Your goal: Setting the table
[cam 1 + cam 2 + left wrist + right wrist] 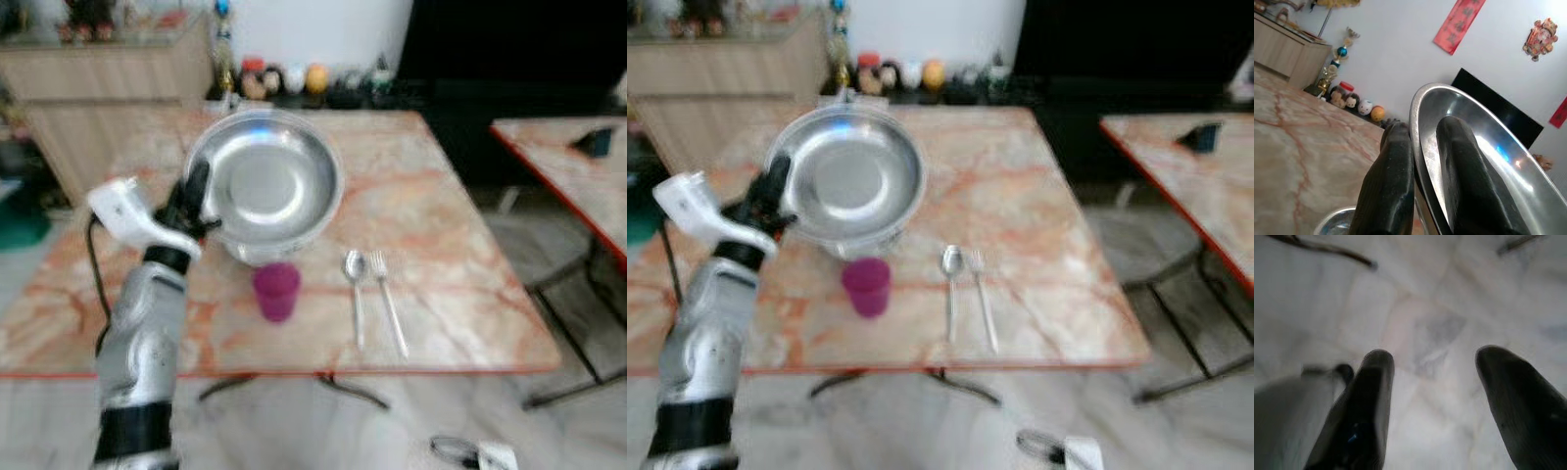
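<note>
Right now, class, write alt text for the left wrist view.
The left gripper pinches the rim of a tilted metal plate, one finger inside it, one outside. Below lies a marble table, with small ornaments along the white wall behind.

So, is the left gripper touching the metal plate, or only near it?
Touching. In the left wrist view, the left gripper has one black finger on each side of the rim of the metal plate, pinching it with no gap.

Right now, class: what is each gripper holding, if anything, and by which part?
The left gripper holds the steel plate by its rim, one finger inside and one outside, above the table. The right gripper is open and holds nothing.
</note>
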### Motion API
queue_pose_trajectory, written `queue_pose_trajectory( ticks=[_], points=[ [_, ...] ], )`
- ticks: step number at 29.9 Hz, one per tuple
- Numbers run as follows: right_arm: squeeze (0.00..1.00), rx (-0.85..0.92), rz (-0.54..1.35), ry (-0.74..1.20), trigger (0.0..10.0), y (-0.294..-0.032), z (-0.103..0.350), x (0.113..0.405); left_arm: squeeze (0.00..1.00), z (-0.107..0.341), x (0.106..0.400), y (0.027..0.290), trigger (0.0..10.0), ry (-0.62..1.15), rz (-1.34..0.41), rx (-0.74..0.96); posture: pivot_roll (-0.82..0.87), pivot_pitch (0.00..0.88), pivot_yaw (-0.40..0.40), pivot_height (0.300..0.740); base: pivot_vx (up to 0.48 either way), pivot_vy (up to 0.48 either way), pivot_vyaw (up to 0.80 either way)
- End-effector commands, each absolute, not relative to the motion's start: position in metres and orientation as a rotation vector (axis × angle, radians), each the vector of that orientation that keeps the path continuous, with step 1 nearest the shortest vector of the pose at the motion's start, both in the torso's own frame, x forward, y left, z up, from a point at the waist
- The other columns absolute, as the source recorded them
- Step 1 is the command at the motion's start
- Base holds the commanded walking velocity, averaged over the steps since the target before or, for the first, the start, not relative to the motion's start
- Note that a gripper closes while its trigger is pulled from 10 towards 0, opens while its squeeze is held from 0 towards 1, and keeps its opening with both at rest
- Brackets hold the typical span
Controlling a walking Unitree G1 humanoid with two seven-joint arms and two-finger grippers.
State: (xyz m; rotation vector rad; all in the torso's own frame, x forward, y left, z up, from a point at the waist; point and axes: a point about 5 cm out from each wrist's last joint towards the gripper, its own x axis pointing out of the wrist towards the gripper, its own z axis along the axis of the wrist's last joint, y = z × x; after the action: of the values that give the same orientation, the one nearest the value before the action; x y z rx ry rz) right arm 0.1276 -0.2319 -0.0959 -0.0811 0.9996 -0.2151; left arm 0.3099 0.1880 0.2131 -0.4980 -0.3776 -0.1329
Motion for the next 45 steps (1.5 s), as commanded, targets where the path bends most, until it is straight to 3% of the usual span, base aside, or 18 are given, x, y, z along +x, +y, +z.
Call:
queue_pose_trajectory(
  ticks=[1,45],
  points=[
    [0.0,-0.085,-0.221,0.988,10.0,-0.2352,-0.094,0.1304,0.0,0.2207,0.3111,0.1792,10.0,-0.398,-0.17,-0.503,-0.03,0.0,0.008,0.74,0.0,-0.3,0.0],
    [0.0,-0.068,-0.233,0.977,10.0,-0.2325,-0.0932,0.135,0.0,0.2168,0.3142,0.1738,10.0,-0.363,-0.155,-0.463,-0.05,0.0,0.02,0.74,0.0,-0.387,0.0]
  ],
)
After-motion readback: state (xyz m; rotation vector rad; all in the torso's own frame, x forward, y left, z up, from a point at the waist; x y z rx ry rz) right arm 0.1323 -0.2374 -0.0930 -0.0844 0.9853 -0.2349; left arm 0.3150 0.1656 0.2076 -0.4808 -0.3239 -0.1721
